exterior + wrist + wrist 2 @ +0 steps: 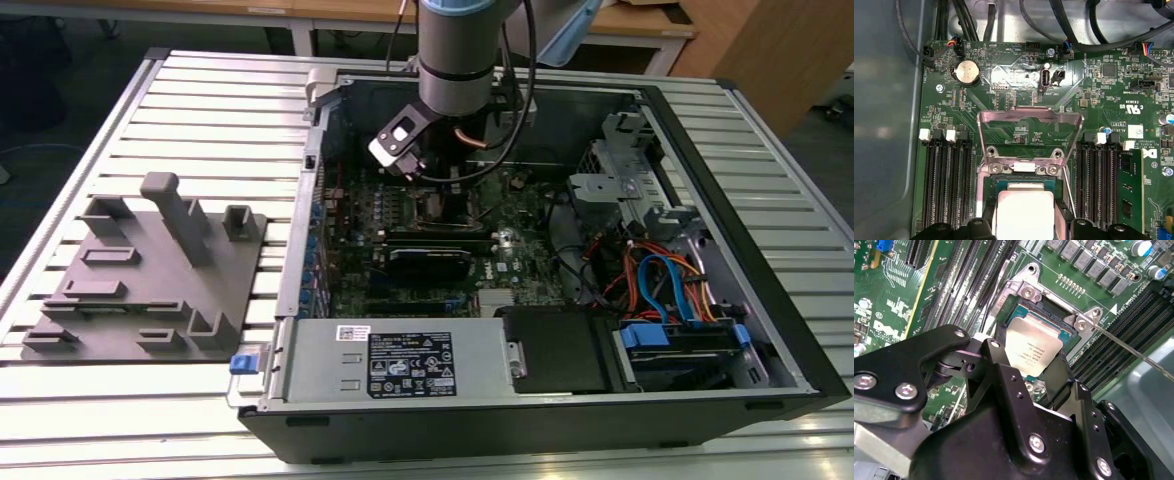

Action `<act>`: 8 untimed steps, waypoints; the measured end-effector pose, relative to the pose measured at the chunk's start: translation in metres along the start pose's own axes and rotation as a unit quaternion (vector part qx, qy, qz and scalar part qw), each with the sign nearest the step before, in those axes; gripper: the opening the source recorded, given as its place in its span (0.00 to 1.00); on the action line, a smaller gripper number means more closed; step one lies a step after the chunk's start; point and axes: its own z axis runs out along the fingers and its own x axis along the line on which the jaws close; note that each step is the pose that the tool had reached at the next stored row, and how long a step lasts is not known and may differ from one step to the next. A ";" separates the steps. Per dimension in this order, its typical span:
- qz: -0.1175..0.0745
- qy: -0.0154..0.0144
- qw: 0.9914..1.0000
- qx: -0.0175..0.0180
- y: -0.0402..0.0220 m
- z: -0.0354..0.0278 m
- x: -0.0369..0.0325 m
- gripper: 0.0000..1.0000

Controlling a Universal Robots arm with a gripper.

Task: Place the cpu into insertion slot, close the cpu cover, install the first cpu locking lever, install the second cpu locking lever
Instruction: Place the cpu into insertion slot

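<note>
The arm (461, 50) reached down into an open computer case (534, 425) that lay on a slatted metal worktop (200, 100), with a grey moulded fixture (147, 280) on the worktop towards the exterior view's left of the case.

In the second wrist view the end effector (1031, 351) was clamped on the cpu (1036, 342) — one black finger (999, 357) against one edge, the other against the opposite edge. The cpu's dull silver top faced up, and the chip sat directly over the insertion slot (1051, 320), whose dark centre and metal-edged frame showed just past the chip's far edge. Whether the chip was fully seated or a little above the socket could not be told.

In the first wrist view the cpu cover (1030, 118) stood swung open, hinged at the far edge of the slot, green board visible through its window. A thin lever rod (1139, 356) ran out from one corner of the socket — unlatched. Long black memory slots (946, 185) flanked the socket on both sides.
</note>
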 end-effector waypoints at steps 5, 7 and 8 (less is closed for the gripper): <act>0.000 0.000 1.000 0.000 -0.0003 0.0025 -0.0001 0.54; 0.000 0.000 1.000 0.000 -0.0003 0.0025 -0.0001 0.54; 0.000 0.000 1.000 0.000 -0.0003 0.0026 0.0000 0.54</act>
